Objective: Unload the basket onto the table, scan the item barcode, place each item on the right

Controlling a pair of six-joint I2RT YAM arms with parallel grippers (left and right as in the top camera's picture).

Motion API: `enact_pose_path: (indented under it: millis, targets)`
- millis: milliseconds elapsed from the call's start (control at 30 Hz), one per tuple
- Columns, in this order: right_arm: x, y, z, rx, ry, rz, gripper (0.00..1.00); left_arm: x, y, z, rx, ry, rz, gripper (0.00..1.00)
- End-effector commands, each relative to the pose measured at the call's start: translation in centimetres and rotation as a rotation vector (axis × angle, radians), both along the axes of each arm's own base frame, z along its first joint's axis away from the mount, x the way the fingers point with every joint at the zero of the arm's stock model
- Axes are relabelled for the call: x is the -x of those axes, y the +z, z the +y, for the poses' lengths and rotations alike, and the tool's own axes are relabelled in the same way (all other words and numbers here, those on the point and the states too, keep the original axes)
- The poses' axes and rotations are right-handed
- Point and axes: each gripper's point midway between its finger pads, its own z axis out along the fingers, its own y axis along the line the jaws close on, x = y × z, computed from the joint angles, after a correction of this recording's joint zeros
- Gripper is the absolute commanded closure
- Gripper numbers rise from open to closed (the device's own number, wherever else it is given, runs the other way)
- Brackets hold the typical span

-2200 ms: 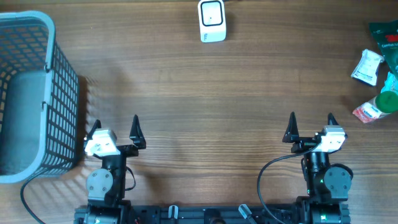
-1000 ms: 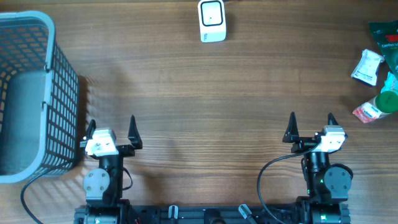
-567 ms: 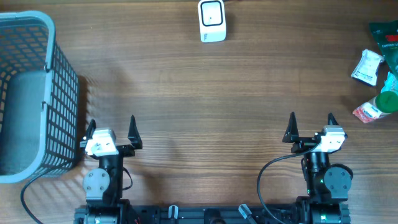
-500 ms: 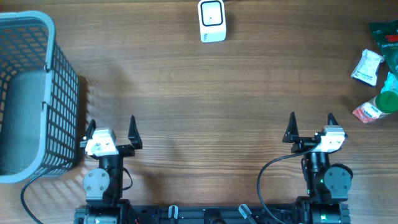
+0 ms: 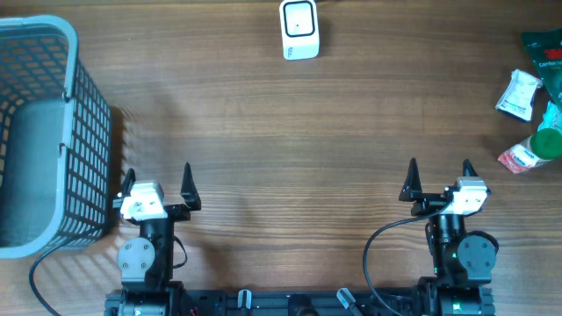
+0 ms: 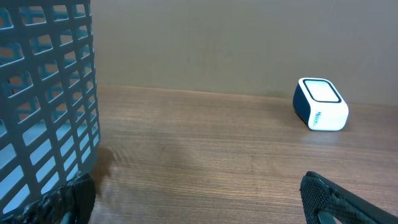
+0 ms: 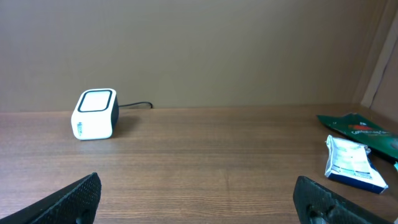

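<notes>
Idling at near edge: left gripper (image 5: 158,173) and right gripper (image 5: 439,168), jaws wide apart. Basket (image 5: 92,140) just left of left gripper. Scanner (image 5: 299,28) far centre. Packets (image 5: 518,94) at far right.

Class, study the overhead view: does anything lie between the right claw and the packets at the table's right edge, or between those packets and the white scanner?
Nothing visible does. Only bare table separates the right claw from the packets, and the packets from the scanner. The basket sits far left.
</notes>
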Motion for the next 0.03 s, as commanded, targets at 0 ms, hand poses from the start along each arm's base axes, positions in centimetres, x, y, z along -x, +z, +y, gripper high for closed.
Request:
enact_pose_path:
  millis: [0]
  targets:
    - [0.06,0.24,0.28,0.012,0.014,-0.012,0.0,-0.02,-0.23,-0.03,-0.012,-0.006,0.0,0.0]
